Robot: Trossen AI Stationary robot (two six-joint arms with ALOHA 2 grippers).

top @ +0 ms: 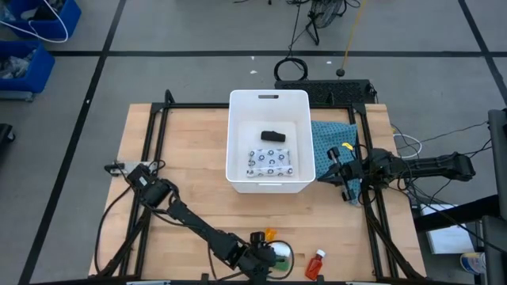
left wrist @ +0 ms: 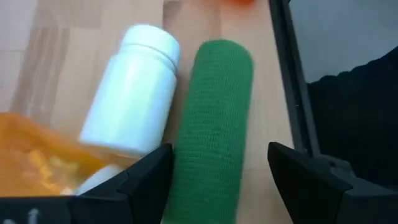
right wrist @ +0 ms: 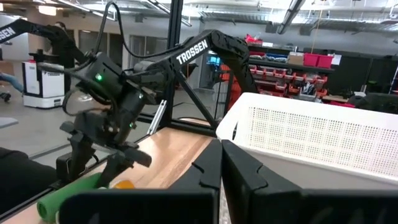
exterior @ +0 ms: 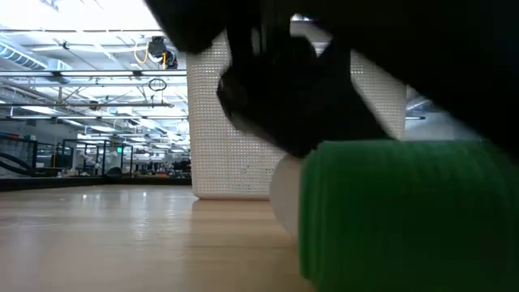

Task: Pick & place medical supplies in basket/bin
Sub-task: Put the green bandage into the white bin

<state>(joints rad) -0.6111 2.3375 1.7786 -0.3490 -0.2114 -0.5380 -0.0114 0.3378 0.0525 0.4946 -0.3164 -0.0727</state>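
Observation:
The white tub (top: 268, 141) stands mid-table with the black oblong piece (top: 272, 135) and the white patterned packet (top: 270, 162) lying on its floor. At the near edge my left gripper (top: 265, 257) is open and lowered, its fingers standing either side of a green roll (left wrist: 211, 124), which lies on its side on the wood. A white cylinder bottle (left wrist: 134, 87) lies next to the roll, and an orange see-through bag lies beside that. The red white-capped bottle (top: 317, 264) lies farther right. My right gripper (right wrist: 221, 155) is shut and waits right of the tub.
A teal-blue cloth (top: 331, 141) lies right of the tub, under my right gripper (top: 342, 170). Black frame rails (top: 372, 198) run along the table's sides. Bare wood lies left of the tub (top: 182, 150). Blue bins (top: 32, 39) sit on the floor beyond the far left corner.

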